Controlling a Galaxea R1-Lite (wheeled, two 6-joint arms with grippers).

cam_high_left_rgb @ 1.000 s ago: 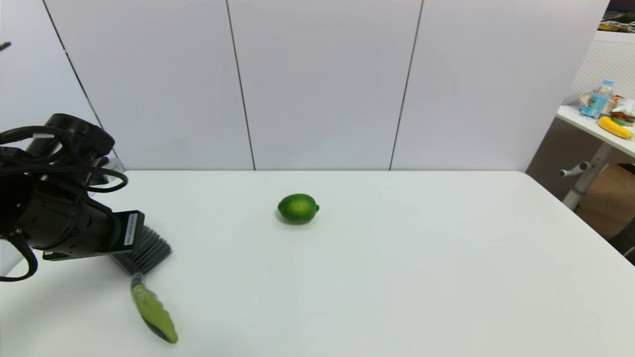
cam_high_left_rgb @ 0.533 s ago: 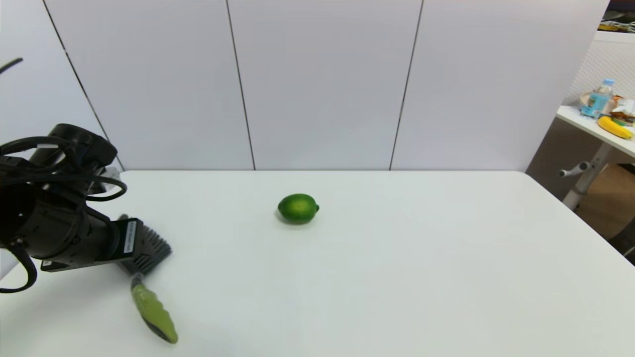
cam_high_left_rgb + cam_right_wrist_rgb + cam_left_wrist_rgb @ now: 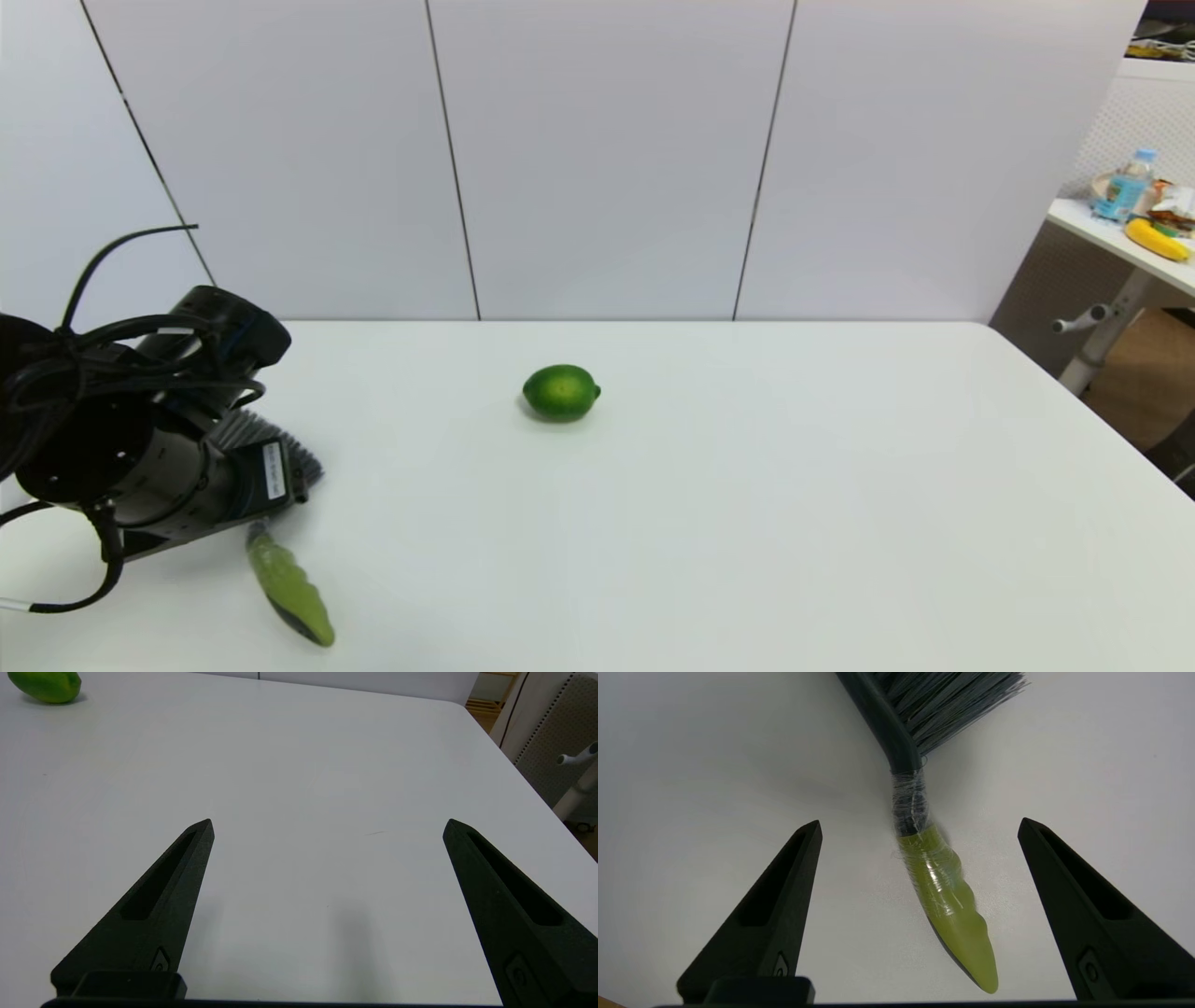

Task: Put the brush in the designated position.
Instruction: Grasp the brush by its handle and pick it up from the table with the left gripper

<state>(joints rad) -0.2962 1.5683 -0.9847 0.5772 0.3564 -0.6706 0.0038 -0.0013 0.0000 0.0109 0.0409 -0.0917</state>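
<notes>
Brush (image 3: 285,583): lies flat on the white table (image 3: 747,523), at the near left part of it. The lime-green ridged handle points toward the robot, its tip close to the near edge. The dark grey head and fan of bristles point away.

Hidden part of the brush: from the head view the left arm's wrist covers most of the head and bristles. Only a sliver of grey bristle shows on the far side of the arm, plus the handle below it.

Left gripper (image 3: 920,828): hangs above the brush with its two black fingers (image 3: 780,896) spread wide, one on each side of the handle. Neither touches it. From the wrist view the neck of the handle carries a wrap of clear film, and the bristles run off the picture's edge.

Height of the left gripper: hard to judge, as the fingertips are not seen from the head view.

Right gripper (image 3: 327,828): parked out of the head view. Its own camera shows the fingers wide apart over bare table, holding nothing.

Lime (image 3: 560,392): sits alone at mid-table, well apart from the brush. It is only partly in the right wrist view, cut by the frame's corner.

Side table (image 3: 1120,238): beyond the right edge, with a bottle and a banana; the rest of the clutter is too small to make out.
</notes>
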